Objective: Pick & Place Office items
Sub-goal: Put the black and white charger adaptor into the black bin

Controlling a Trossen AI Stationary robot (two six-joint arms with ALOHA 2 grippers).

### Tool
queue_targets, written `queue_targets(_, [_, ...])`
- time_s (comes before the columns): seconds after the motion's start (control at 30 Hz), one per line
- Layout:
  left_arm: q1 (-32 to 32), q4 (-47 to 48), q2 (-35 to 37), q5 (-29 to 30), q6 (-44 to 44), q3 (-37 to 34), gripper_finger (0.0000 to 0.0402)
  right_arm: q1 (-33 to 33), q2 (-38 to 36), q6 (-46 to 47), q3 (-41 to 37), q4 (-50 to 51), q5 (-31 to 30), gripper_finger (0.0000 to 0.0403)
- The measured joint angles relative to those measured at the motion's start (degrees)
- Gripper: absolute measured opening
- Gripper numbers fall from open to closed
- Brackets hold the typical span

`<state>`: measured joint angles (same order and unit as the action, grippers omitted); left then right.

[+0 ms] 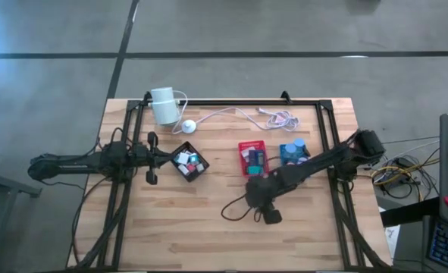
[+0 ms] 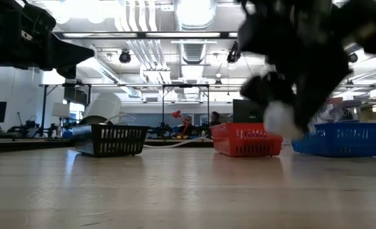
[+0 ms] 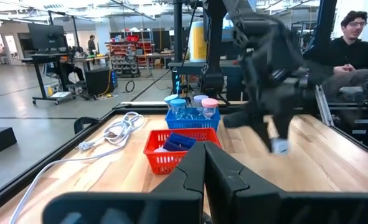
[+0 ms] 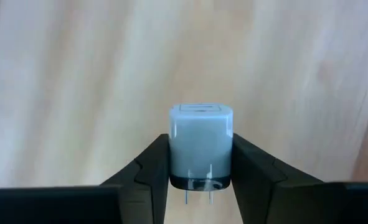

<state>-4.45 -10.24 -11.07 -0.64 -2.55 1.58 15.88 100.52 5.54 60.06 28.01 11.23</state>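
Observation:
My right gripper (image 1: 257, 199) hangs over the middle of the table, on the near side of the red tray (image 1: 252, 157), and is shut on a white charger block (image 4: 200, 146) with a dark base and two metal prongs. That block also shows in the low view (image 2: 280, 119) and in the left wrist view (image 3: 279, 145). My left gripper (image 3: 204, 165) is shut and empty, held level just left of the black tray (image 1: 189, 161). Small coloured pieces lie in the black tray, the red tray and the blue tray (image 1: 293, 152). My right gripper pinches the white charger block by its two opposite side faces (image 4: 174, 149), one finger (image 4: 149, 168) on each. The fingers come from above, pointing down. The block is lifted clear of the table, its prongs (image 4: 199, 194) pointing back toward the wrist.
A white cylinder (image 1: 163, 105) lies at the far left of the table, and its white cable (image 1: 239, 114) runs along the far edge. A black frame (image 1: 331, 121) borders the work area. A person (image 3: 352, 43) sits beyond the table's right side. Bare wood lies near my right gripper.

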Motion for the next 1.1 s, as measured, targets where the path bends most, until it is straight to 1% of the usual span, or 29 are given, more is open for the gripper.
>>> queue_targets(0.07, [0.0,0.0,0.0,0.0,0.0,0.0,0.0007,-0.3,-3.5,-0.4,-2.3,-5.8,1.3,0.0122])
queue_targets(0.13, [0.0,0.3,-0.1,0.0,0.0,0.0,0.0007,-0.9,-8.0,-0.4,-5.2,-10.5,1.3,0.0122])
queue_targets(0.3, [0.0,0.4,-0.2,0.0,0.0,0.0,0.0007,-3.8,-22.6,-0.2,-14.8,-23.5,0.8,0.0122])
queue_targets(0.4, [0.0,0.4,-0.2,0.0,0.0,0.0,0.0007,-6.6,-31.5,0.4,-19.5,-27.0,0.7,0.0122])
queue_targets(0.53, [0.0,0.4,-0.2,0.2,-0.2,0.0,0.0007,-10.4,-42.6,-0.6,-24.4,-28.6,-1.9,0.0122])
queue_targets(0.57, [0.0,0.4,-0.2,0.3,-0.2,0.0,0.0007,-11.0,-45.4,-1.4,-26.0,-30.8,-1.8,0.0122])
queue_targets(0.67, [0.0,0.4,-0.2,0.4,-0.1,0.0,0.0007,-13.0,-53.2,-2.7,-31.8,-40.0,0.9,0.0122])
queue_targets(0.7, [0.0,0.4,-0.2,0.4,-0.1,0.0,0.0007,-13.8,-55.6,-2.6,-33.3,-41.6,1.0,0.0122])
queue_targets(0.83, [0.0,0.4,-0.2,0.4,0.0,0.0,0.0007,-17.0,-63.9,-2.3,-38.1,-41.5,0.7,0.0122])
queue_targets(0.93, [0.0,0.0,-0.2,0.4,0.0,0.0,0.0007,-18.5,-69.2,-2.3,-41.9,-44.2,1.1,0.0122])
queue_targets(1.1, [0.0,-1.8,-0.2,0.4,0.9,0.0,0.0007,-19.3,-75.9,-2.1,-46.3,-45.4,1.3,0.0122])
